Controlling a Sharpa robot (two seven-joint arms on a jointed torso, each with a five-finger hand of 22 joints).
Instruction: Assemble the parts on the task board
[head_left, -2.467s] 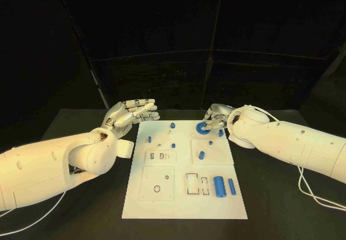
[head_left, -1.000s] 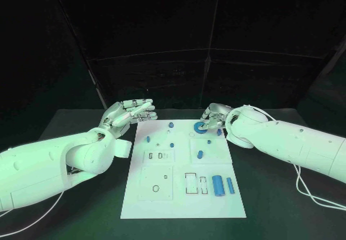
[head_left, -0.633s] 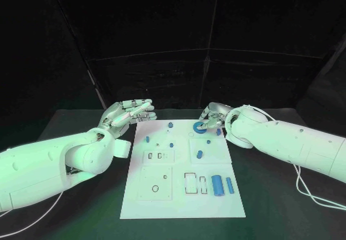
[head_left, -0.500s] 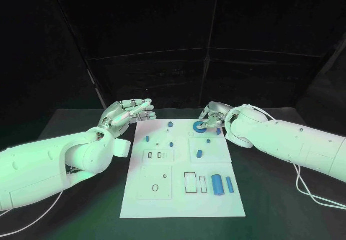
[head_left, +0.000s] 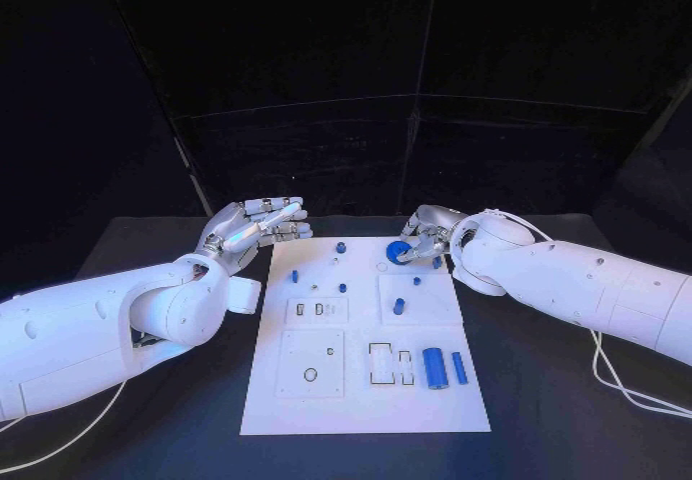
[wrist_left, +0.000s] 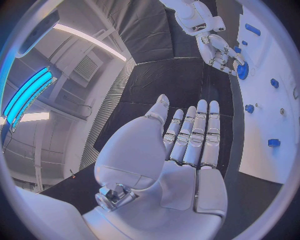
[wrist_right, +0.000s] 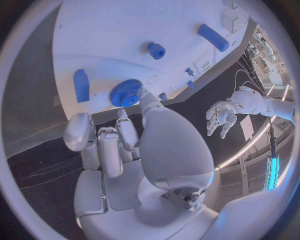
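**Blue gear at the far right of the board, right hand on it**

Silver right hand (head_left: 423, 235) sat at the far right corner of the task board (head_left: 361, 400), fingers curled down around the blue gear (head_left: 398, 254). In the right wrist view a fingertip (wrist_right: 142, 95) touched the toothed rim of the gear (wrist_right: 125, 93), which lay flat on the white plate; whether the gear was actually pinched or only touched, I could not tell.

Left hand (head_left: 257, 226) was held above the table just left of the board's far left corner, palm sideways, fingers straight and side by side, holding nothing. The left wrist view confirmed this: flat fingers (wrist_left: 194, 131), empty palm.

Outward from the gear, on the board: a small blue peg (head_left: 342, 247) just to its right, and several more small blue parts scattered across the far half. On the near right, a large blue cylinder (head_left: 433, 367) and a slimmer blue bar (head_left: 459, 367) lay side by side, just right of two rectangular slots (head_left: 389, 364).
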